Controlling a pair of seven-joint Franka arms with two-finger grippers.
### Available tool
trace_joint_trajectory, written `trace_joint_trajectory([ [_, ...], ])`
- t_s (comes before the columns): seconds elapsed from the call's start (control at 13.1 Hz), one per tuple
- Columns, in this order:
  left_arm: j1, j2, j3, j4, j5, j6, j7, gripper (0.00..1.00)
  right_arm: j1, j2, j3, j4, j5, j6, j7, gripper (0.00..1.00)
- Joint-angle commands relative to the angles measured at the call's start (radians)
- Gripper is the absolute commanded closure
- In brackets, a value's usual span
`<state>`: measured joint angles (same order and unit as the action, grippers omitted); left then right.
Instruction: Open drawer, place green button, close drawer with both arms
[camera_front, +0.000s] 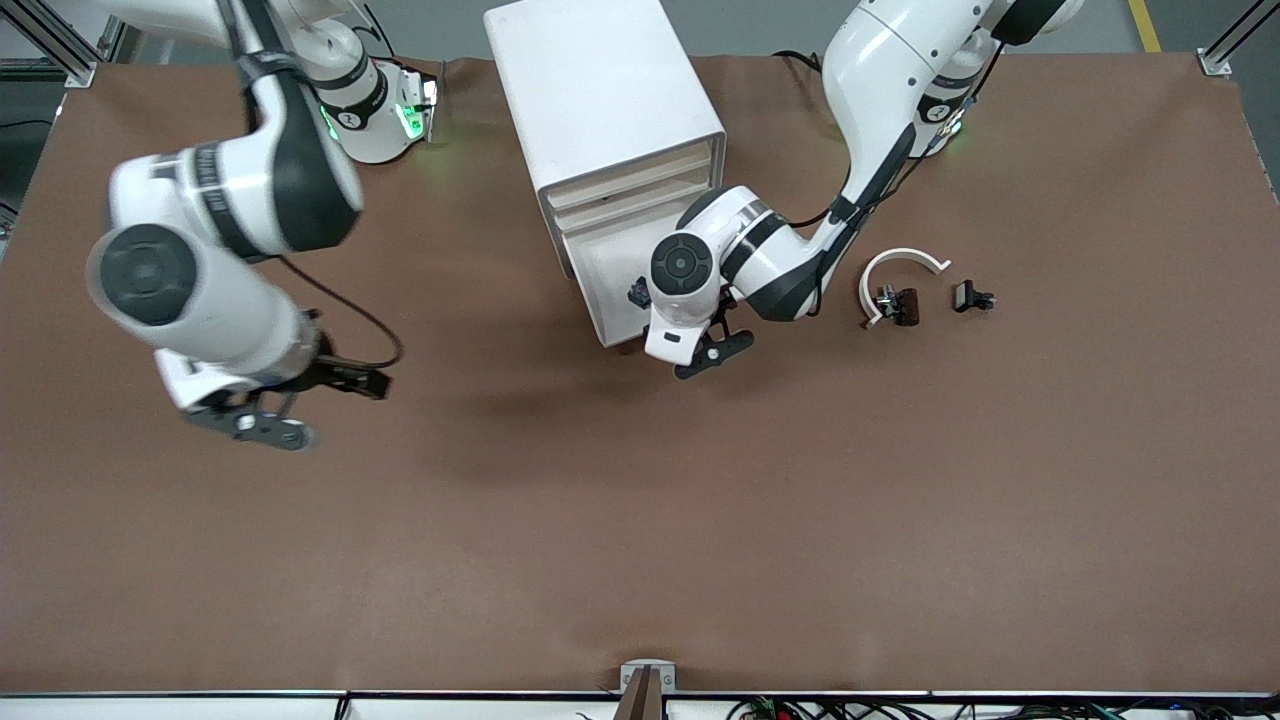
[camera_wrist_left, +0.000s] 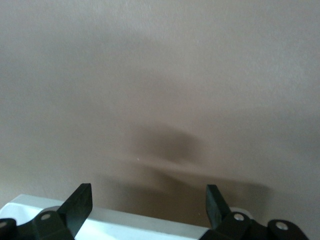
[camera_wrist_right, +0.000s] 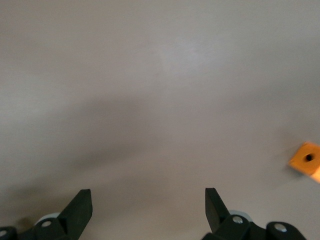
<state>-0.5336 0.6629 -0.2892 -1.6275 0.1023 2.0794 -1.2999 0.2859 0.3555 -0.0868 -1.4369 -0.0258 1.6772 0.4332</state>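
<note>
no readable text, no labels, no brands, no numbers, no signs

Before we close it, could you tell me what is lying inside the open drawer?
The drawer shows a bare white floor and one small dark part at its edge. The left gripper and its wrist hide the corner nearest them, so the rest is unknown.

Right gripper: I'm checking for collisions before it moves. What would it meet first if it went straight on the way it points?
Probably only the bare brown table. The right gripper is open with nothing between its fingers; the orange cube lies off to one side.
</note>
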Motion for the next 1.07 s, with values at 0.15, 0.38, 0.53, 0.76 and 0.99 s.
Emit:
trace_joint_trajectory([
  [0.15,0.023,0.007,-0.070,-0.008,-0.100,-0.002,-0.051,0.00,-0.206,-0.075,0.018,-0.013,0.003,-0.077,-0.345,0.00],
  [0.38,0.020,0.009,-0.071,-0.003,-0.197,-0.002,-0.084,0.00,-0.296,-0.108,0.016,-0.011,-0.002,-0.100,-0.507,0.00],
  [0.53,0.020,0.018,-0.082,-0.003,-0.234,-0.002,-0.099,0.00,-0.329,-0.113,0.016,-0.005,-0.008,-0.100,-0.521,0.00],
  [0.76,0.017,0.038,-0.099,-0.005,-0.301,-0.005,-0.105,0.00,-0.332,-0.105,0.016,0.026,-0.029,-0.099,-0.511,0.00],
  [0.99,0.015,0.055,-0.126,-0.005,-0.367,-0.007,-0.119,0.00,-0.333,-0.104,0.016,0.052,-0.025,-0.097,-0.508,0.00],
])
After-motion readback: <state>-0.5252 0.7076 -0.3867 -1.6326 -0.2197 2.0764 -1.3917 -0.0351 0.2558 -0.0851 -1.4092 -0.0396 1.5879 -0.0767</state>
